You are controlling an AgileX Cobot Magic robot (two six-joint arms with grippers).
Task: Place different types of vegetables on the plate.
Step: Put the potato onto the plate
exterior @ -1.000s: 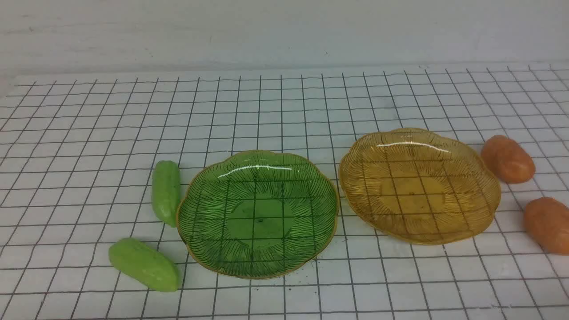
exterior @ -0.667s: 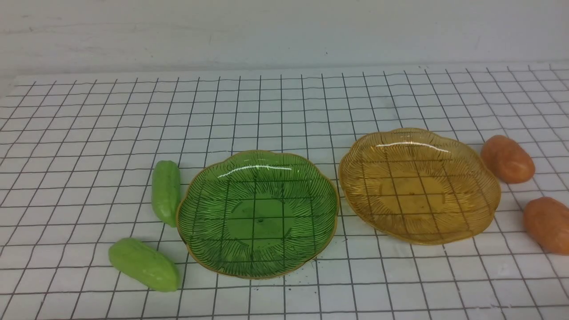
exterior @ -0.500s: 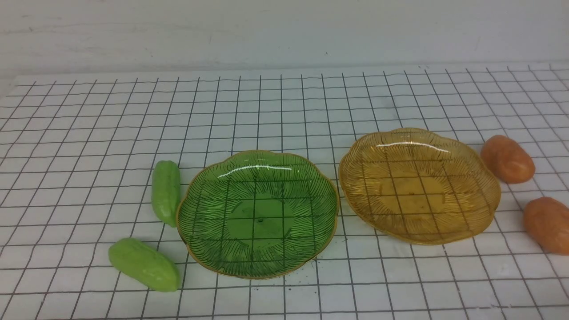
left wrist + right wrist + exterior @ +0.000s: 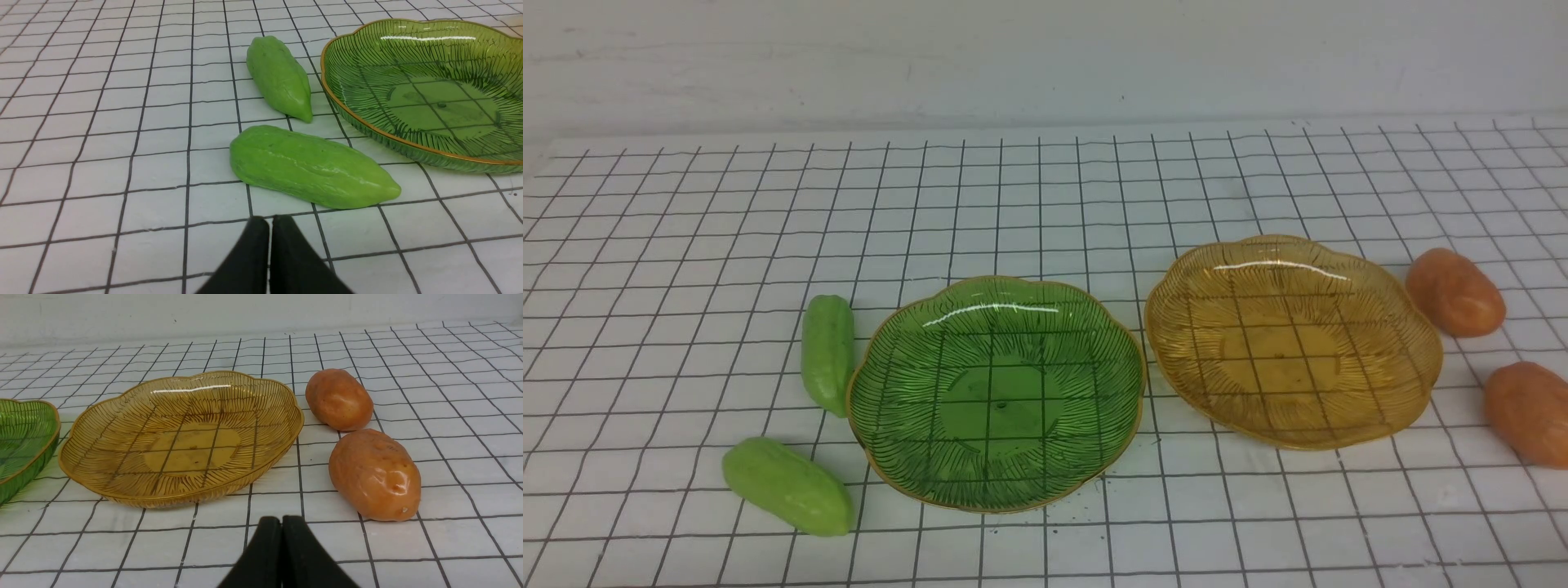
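Observation:
A green glass plate [image 4: 995, 392] and an amber glass plate [image 4: 1290, 339] sit side by side, both empty. Two light-green pods lie left of the green plate, the far pod [image 4: 827, 353] and the near pod [image 4: 788, 486]. Two orange-brown potatoes lie right of the amber plate, the far potato [image 4: 1455, 292] and the near potato [image 4: 1529, 412]. Neither arm shows in the front view. My left gripper [image 4: 269, 222] is shut and empty, just short of the near pod [image 4: 310, 167]. My right gripper [image 4: 281, 522] is shut and empty, short of the near potato [image 4: 375, 475].
Everything rests on a white cloth with a black grid [image 4: 1045, 188]. A pale wall [image 4: 1045, 57] rises behind the far edge. The green plate's rim [image 4: 24, 457] shows beside the amber plate [image 4: 182, 437] in the right wrist view.

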